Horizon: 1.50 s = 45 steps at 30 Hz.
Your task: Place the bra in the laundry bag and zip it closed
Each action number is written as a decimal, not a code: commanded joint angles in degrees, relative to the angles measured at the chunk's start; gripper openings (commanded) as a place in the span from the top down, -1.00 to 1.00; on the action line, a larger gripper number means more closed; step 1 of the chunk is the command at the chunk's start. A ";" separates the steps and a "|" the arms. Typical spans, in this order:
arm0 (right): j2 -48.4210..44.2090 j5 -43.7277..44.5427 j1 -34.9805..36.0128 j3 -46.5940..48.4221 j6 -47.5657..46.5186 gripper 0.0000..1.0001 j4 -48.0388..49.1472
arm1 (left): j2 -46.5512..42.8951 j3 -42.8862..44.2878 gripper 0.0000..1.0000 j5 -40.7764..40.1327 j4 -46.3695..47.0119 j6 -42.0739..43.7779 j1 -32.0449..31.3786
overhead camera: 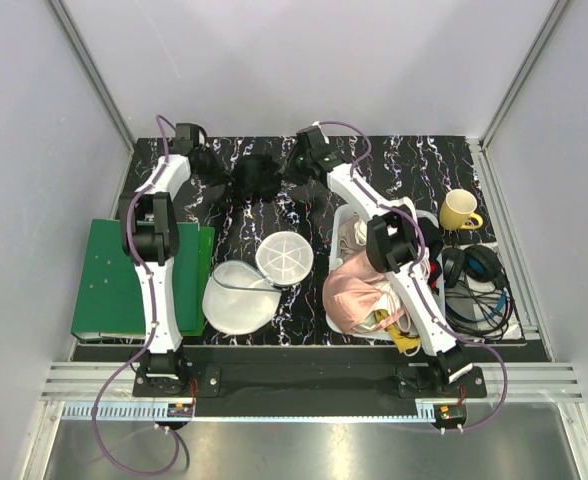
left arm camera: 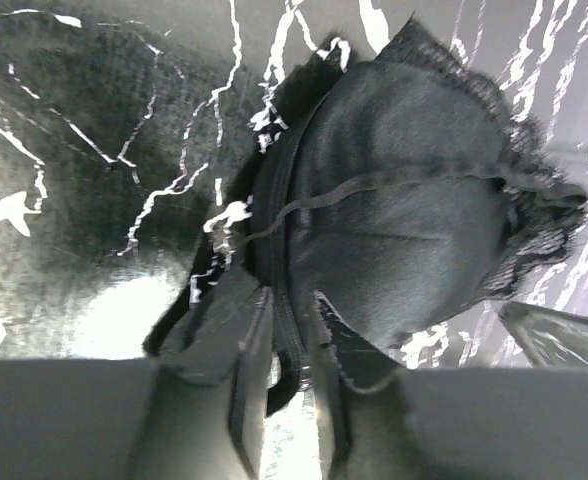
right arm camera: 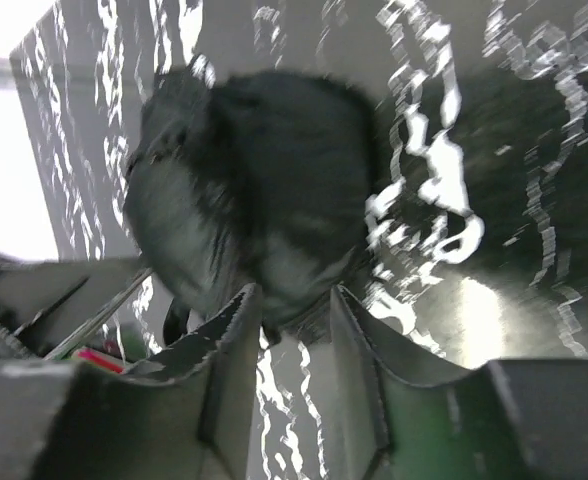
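The black bra (overhead camera: 257, 177) lies bunched at the back of the black marbled table, between my two grippers. My left gripper (overhead camera: 212, 165) is at its left end; in the left wrist view its fingers (left arm camera: 289, 300) are closed on a black band of the bra (left arm camera: 404, 190). My right gripper (overhead camera: 294, 168) is at the bra's right end; in the blurred right wrist view its fingertips (right arm camera: 294, 300) are closing on the lower edge of the bra (right arm camera: 254, 170). The round white mesh laundry bag (overhead camera: 236, 300) lies open near the table's front, its ribbed circular panel (overhead camera: 285, 258) flipped up and back.
A white basket (overhead camera: 346, 215) at the right holds a shiny pink garment (overhead camera: 359, 295) and white cloth. A yellow mug (overhead camera: 460, 210) and black headphones with cables (overhead camera: 479, 285) are at the far right. A green board (overhead camera: 109, 280) lies at the left edge.
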 commanded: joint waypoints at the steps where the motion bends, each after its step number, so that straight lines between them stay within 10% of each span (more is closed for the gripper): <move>1: -0.95 4.35 -0.78 -0.51 1.32 0.27 5.13 | -0.33 3.53 0.59 0.03 2.20 -2.80 -0.03; 21: 8.54 -0.48 -1.13 4.67 5.01 0.64 6.10 | 7.84 6.34 0.53 -2.53 3.79 -19.40 2.78; 45: 3.46 -4.97 -0.07 -0.15 3.62 0.64 6.01 | 1.96 3.18 0.62 1.17 3.26 -14.93 -3.11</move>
